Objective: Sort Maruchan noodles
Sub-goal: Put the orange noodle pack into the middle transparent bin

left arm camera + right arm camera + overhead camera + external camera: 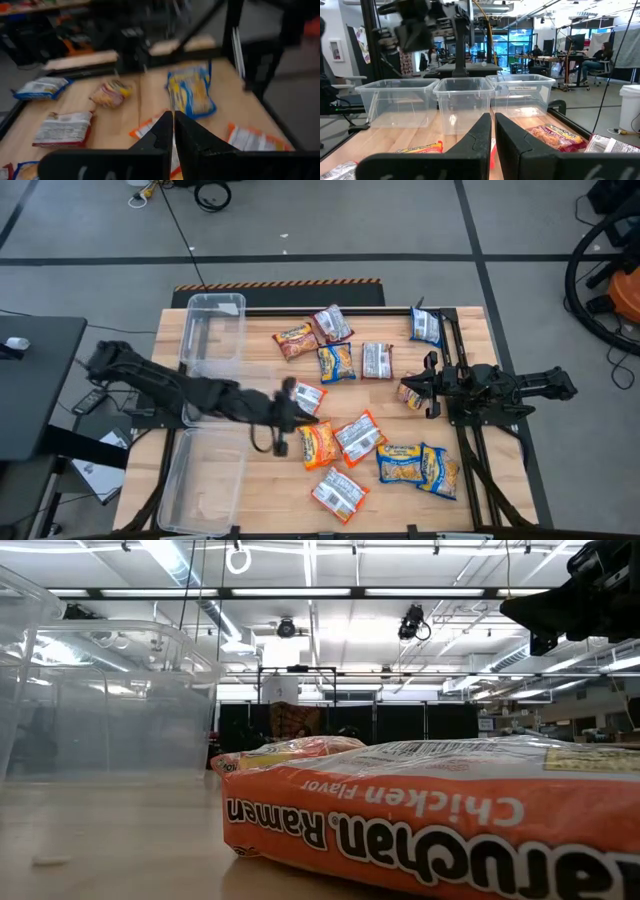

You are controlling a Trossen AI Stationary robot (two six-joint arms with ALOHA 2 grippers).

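Step in hand looked like an early pick: Maruchan noodles point(365, 405) all lay loose on the table point(262, 480), none in the clear bins point(213, 330). Left gripper point(292, 416) was reached out high across the table to mid-board, beside an orange packet point(318, 444) and a red-silver one point(307, 396). Its wrist view showed the fingers point(161, 135) pinched nearly together with nothing visibly between them. Right gripper point(422, 387) sat at the right edge, arm stretched flat, next to a small packet point(409, 395); fingers likewise nearly touching, holding nothing I could see. My read on the next move: left jaws must spread, settle over one packet, then carry it to a bin.
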